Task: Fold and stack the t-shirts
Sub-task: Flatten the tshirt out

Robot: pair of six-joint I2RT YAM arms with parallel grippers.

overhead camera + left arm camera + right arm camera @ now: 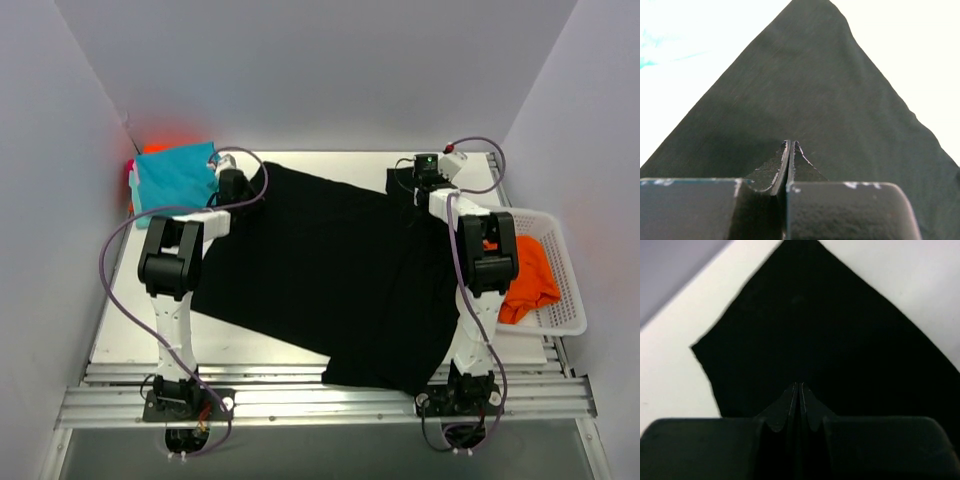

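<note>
A large black t-shirt (330,270) lies spread across the table, its near hem hanging over the front edge. My left gripper (236,186) is at the shirt's far left corner. In the left wrist view it (790,143) is shut, and the black cloth (805,85) runs away from the jaws in a taut triangle. My right gripper (421,182) is at the shirt's far right corner, shut (799,384) on the black cloth (810,325) in the same way. A folded teal t-shirt (175,176) lies at the back left with orange cloth (158,149) behind it and a pink edge (131,181).
A white lattice basket (566,300) stands at the right edge and holds a bright orange t-shirt (527,282). Grey walls close in on the left, back and right. A metal rail (320,400) runs along the front by the arm bases.
</note>
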